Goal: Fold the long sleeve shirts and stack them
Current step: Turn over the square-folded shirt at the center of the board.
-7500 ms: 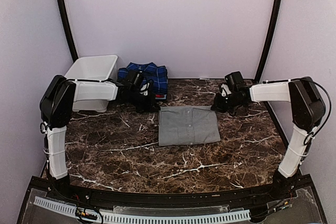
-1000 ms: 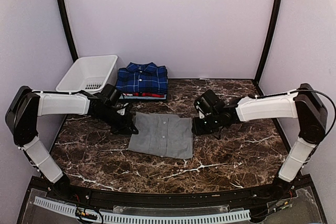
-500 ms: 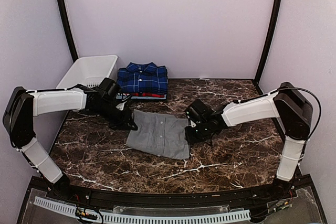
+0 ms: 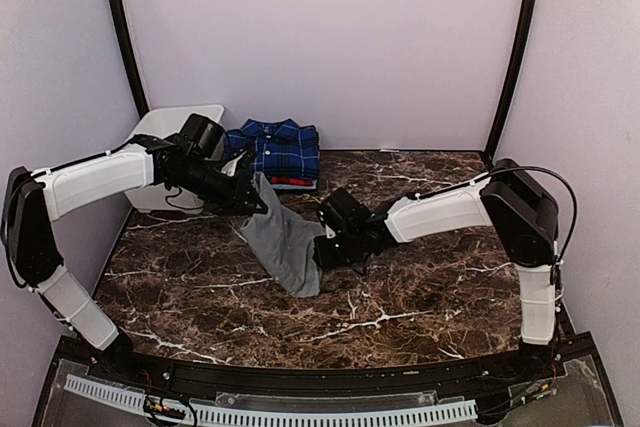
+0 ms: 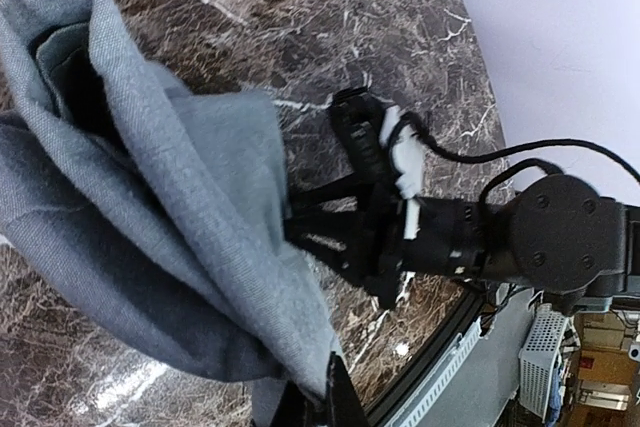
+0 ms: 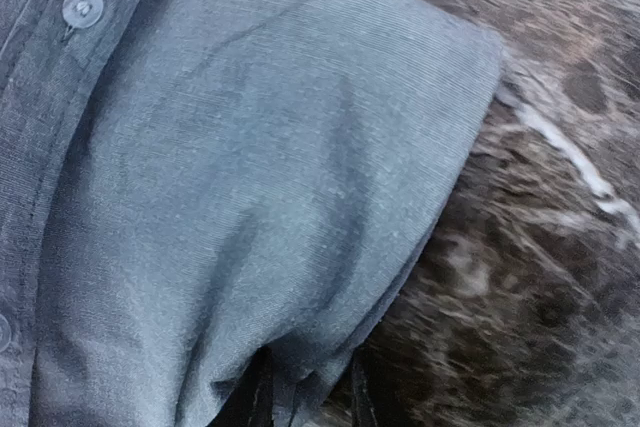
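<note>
**Grey shirt caught at both ends.** The grey shirt is strung between the two grippers. Its upper end is lifted off the table and its lower end slopes down to the marble.

The left gripper holds the raised end, jaws pressed together on the cloth. In the left wrist view the shirt bunches in heavy folds straight out from those jaws. Across the cloth from them, the right gripper meets the shirt's far edge.

The right gripper sits low, just above the table, pinching a fold at the shirt's side edge. In its own wrist view the cloth fills nearly everything ahead of the jaws, and a tuck of it is caught between the two dark fingers at the bottom of the frame. The button strip runs off to the left of the jaws, with one button clear at the far end. Bare marble lies to their right.

Beyond the left jaws, near the back wall, the plaid shirt lies folded on the red-edged shirt, of which only a strip shows underneath. The basket stands to the outer side of the left gripper, partly hidden by that arm.
</note>
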Robot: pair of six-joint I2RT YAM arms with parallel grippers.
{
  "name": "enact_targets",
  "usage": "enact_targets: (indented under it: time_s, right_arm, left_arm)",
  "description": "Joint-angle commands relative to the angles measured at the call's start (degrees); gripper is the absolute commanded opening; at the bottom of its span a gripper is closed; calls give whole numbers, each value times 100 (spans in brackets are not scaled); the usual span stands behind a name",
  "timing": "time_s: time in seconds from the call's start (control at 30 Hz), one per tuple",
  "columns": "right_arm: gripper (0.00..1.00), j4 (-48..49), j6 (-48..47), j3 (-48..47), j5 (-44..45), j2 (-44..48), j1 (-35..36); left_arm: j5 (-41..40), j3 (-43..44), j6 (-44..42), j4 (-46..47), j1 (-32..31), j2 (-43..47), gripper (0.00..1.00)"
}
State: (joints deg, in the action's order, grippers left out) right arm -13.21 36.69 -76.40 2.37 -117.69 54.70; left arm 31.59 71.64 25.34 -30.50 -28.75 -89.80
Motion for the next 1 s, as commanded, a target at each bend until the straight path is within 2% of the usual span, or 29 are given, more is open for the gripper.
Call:
enact_targets:
  time_s: [0.0,0.13,0.47,0.77,0.97]
  right_arm:
    - [25,511,331,-374,-701,-591,203]
    - [25,1254,629,-699,-1250,-998,243]
    - [26,2644,1153,-1145,-2293,-1692,88]
    - [35,3512,1471,-413,-2807,-1405,-266]
    - [40,4248,1629,465,-2896,-933,-437]
  left_arm:
    - [268,589,-291,-166,28,-77,0]
    - [603,836,-228,-4,23,-360,0]
    - [1492,309,529,1502,-268,-734,0]
    - [1508,-15,667,1772,-298,-795,0]
    - [1446,-80,625,1738,-298,-796,0]
